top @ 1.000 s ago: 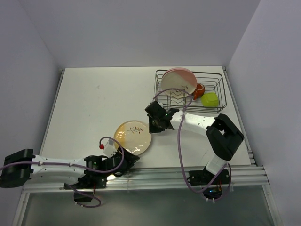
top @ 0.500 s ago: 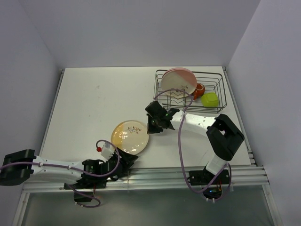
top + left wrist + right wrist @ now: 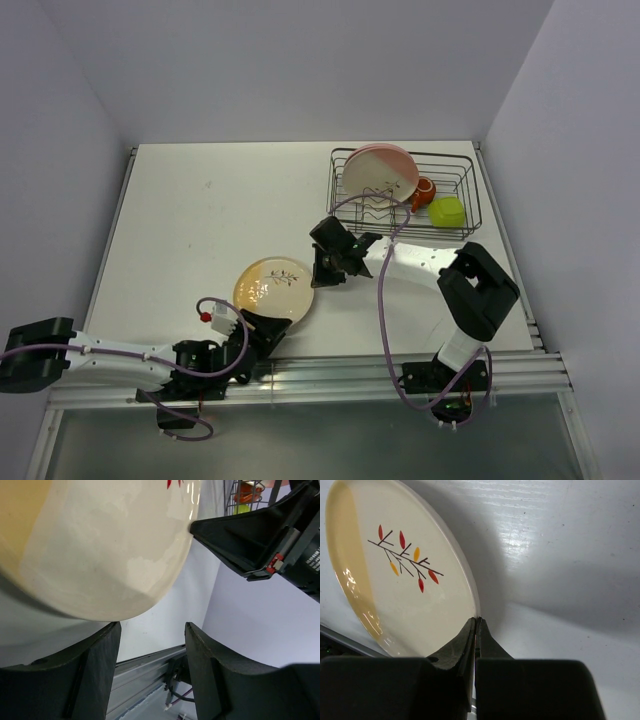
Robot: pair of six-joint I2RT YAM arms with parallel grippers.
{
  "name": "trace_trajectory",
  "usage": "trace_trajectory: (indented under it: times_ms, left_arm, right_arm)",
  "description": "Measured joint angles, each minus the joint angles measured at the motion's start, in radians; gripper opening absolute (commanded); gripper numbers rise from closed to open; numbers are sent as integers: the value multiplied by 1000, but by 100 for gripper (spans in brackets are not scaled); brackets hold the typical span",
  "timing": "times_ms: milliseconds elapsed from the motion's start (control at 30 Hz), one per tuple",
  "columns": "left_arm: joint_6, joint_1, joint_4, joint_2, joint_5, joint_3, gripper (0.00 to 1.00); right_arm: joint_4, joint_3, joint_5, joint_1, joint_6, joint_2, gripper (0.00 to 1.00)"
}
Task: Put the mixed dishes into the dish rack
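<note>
1. Overhead, the leaf plate (image 3: pixel 273 289) lies by the counter's (image 3: pixel 200 220) near edge, about midway along it, with a gripper at two of its sides.
2. The left gripper (image 3: pixel 262 325) sits at the plate's near rim. Its wrist view adds what overhead hides: fingers (image 3: pixel 95 675) spread wide, the rim just ahead of the gap and not clamped.
3. The right gripper (image 3: pixel 318 278) meets the plate's right rim. Its wrist camera shows the jaws pressed together, tips touching the rim. Whether they nip it, I can't tell.
4. Only overhead shows the whole rack (image 3: pixel 474 200) at the far right corner. The pink-and-cream plate (image 3: pixel 380 172) stands inside, with the cup (image 3: pixel 424 192) and green bowl (image 3: pixel 447 211) beside it.
</note>
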Motion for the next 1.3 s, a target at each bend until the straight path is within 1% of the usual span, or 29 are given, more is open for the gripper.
trace_trajectory:
  times_ms: [267,533,633,967,1300]
  left_arm:
    - [0,-3,15,-11,-29,-1,60]
    - [0,-50,31,61,-39,-1,60]
    - [0,-58,26,65,-38,-1,60]
    - [0,-68,-84,-38,-73,-1,60]
    - [0,-69,-148,-13,-75,-1,60]
  right_arm:
    - [18,0,-16,-2,23,0,0]
    - [26,-2,-28,-2,50,0,0]
    - [27,-2,-36,-6,54,0,0]
    - [61,-34,-63,-15,81,-13,0]
    - [76,-51,-79,-17,108,-25,0]
